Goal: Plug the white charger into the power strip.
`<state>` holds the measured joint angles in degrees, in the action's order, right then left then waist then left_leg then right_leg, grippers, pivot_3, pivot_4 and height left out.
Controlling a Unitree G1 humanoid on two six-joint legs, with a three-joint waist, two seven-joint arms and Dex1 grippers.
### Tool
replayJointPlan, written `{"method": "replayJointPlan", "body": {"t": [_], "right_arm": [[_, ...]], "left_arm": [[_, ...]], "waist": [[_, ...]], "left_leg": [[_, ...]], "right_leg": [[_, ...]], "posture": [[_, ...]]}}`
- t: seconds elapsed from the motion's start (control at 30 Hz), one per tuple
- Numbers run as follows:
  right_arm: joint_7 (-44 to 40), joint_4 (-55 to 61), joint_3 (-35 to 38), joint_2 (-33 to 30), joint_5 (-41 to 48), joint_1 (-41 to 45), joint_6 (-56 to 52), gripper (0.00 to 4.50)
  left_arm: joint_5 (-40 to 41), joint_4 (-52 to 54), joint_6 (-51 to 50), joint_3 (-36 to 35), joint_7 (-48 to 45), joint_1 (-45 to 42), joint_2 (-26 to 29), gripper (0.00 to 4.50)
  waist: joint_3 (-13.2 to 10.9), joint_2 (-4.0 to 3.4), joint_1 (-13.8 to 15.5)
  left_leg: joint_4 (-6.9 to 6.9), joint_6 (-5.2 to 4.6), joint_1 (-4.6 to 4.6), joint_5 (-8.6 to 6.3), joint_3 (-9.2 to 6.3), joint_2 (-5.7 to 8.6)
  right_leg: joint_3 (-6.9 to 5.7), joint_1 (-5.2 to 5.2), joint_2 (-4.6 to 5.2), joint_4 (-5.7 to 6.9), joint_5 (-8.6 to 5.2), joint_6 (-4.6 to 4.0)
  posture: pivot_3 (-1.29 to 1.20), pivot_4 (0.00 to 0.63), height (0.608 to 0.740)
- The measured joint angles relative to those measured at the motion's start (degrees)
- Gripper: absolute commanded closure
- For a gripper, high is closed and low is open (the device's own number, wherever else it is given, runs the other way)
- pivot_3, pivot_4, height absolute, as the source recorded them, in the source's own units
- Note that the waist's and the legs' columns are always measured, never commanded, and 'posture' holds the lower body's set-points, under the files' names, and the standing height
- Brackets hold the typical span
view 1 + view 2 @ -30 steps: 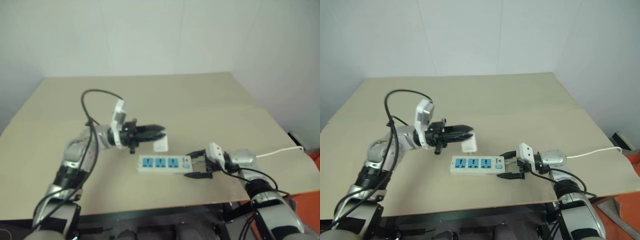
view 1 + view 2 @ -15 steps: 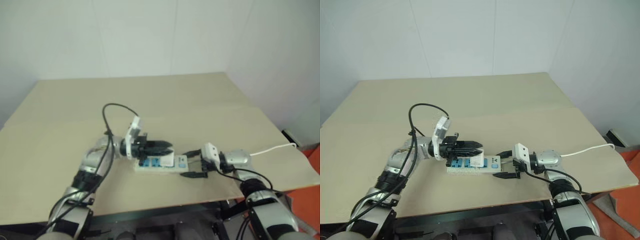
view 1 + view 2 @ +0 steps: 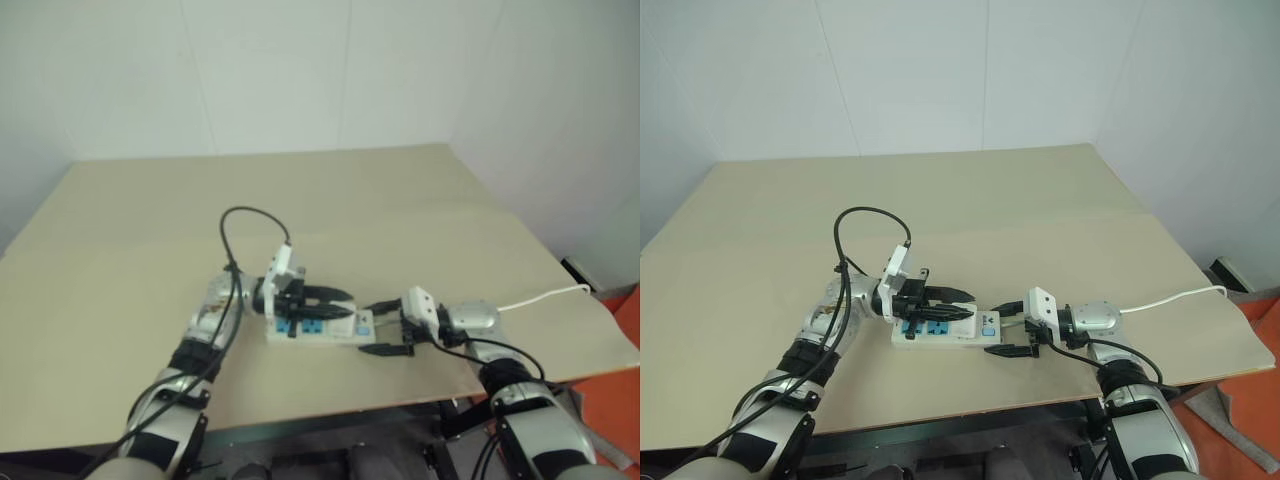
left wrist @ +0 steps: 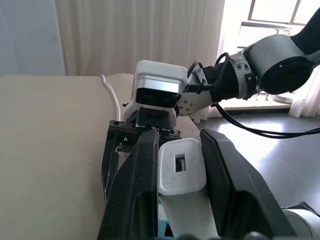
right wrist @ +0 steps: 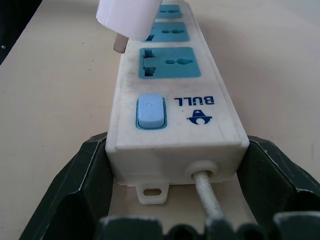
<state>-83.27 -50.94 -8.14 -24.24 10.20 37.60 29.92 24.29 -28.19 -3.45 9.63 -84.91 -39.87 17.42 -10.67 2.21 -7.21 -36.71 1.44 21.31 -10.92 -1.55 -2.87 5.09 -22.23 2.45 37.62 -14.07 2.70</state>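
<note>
Beige rectangular worktop (image 3: pixel 760 230) carries everything, all of it close to the front edge, roughly mid-width.

Long white plastic power strip with three blue socket faces (image 3: pixel 985 327) lies flat, parallel to the front edge; switch end and thin white cord (image 3: pixel 1180 297) point toward the right edge. Right gripper (image 5: pixel 175 185) has its black fingers pressed against both sides of the switch end, so it's clamped on the strip, steadying it.

Left gripper (image 4: pixel 177 170) is closed on the small white rectangular plastic charger (image 4: pixel 181 166). In the right wrist view the charger (image 5: pixel 127 15) hangs tilted just above the strip, over the gap between the socket nearest the switch and the middle one, with a metal prong visible and not in any slot.

Step in hand, as I read it: final alignment before insertion. Not plugged yet.

Next move needs: level the charger so the prongs stand square to a socket face, centre them on one socket's slots rather than between two, then push straight down. Right side must hold its clamp so the strip doesn't slide or tip. Risk: tilted prongs catching on the socket edge.

Versus a second ago: left arm has dropped from well above and behind the strip's far end to right on top of it; charger went from clear air to just over the sockets. Right gripper and strip unmoved. Camera framing shifted too.
</note>
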Motion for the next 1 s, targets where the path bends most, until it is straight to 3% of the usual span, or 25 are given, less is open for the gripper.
{"method": "replayJointPlan", "body": {"t": [1.0], "right_arm": [[0.57, 1.05, 0.05, -0.31, 0.00, -0.80, 0.01, 1.07]], "left_arm": [[-5.70, -11.49, 11.89, -1.61, -2.70, -4.37, -3.10, 3.53]], "waist": [[0.01, 0.02, 0.05]], "left_leg": [[0.09, 0.01, 0.06, -0.01, 0.00, 0.05]], "right_leg": [[0.11, -0.01, -0.01, -0.19, 0.00, 0.01]], "posture": [[0.00, 0.150, 0.740]]}}
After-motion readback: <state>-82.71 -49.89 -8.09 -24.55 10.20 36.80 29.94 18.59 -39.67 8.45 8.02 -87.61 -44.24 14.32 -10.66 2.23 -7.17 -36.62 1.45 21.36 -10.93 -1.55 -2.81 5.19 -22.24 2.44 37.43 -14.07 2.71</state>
